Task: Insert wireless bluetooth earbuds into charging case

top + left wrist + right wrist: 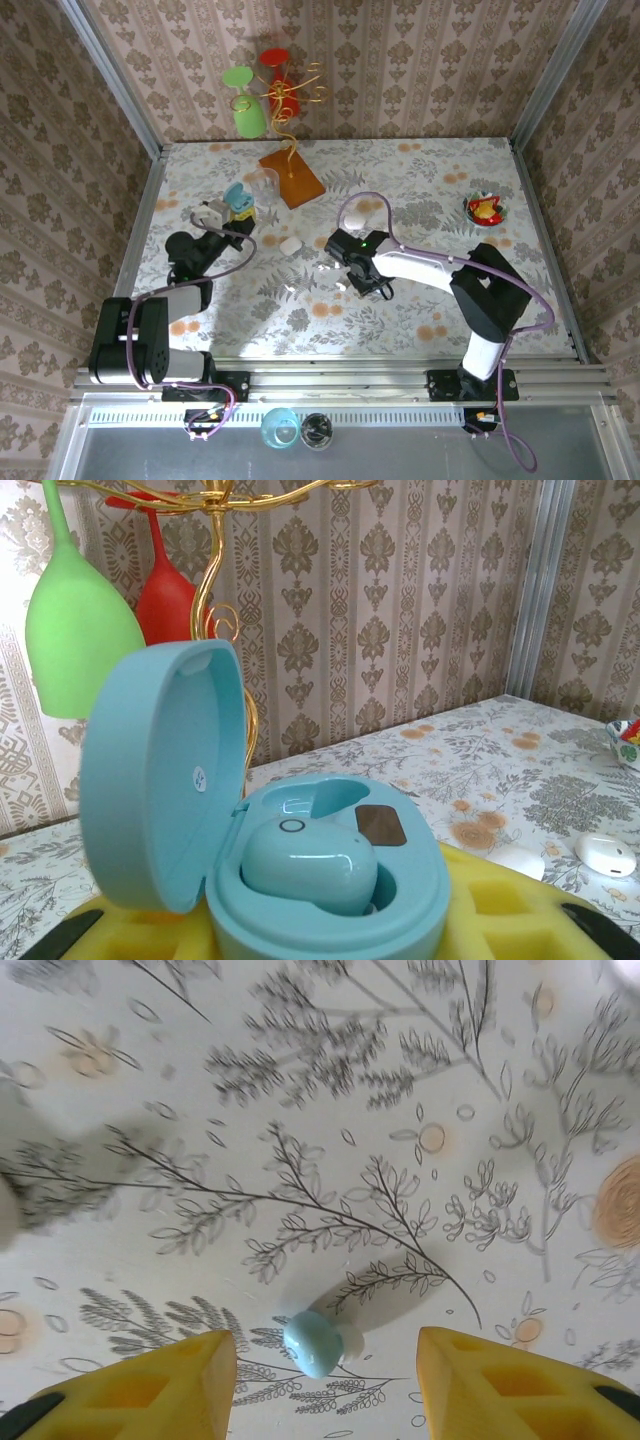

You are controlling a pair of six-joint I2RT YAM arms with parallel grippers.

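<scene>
Charging case [300,920] base at the left edge — blurry white shape [6,1210] half off-frame

Green glass [248,118], red glass [284,100] on rack [292,180]; bowl [468,210] rt.

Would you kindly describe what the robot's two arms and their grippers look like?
The left arm and right arm both have black joint housings joined by white links, and a lilac cable loops along each. A small green light glows near the right wrist. The left fingers and right fingers are blocky yellow pads with square recesses and black outer trim.
</scene>
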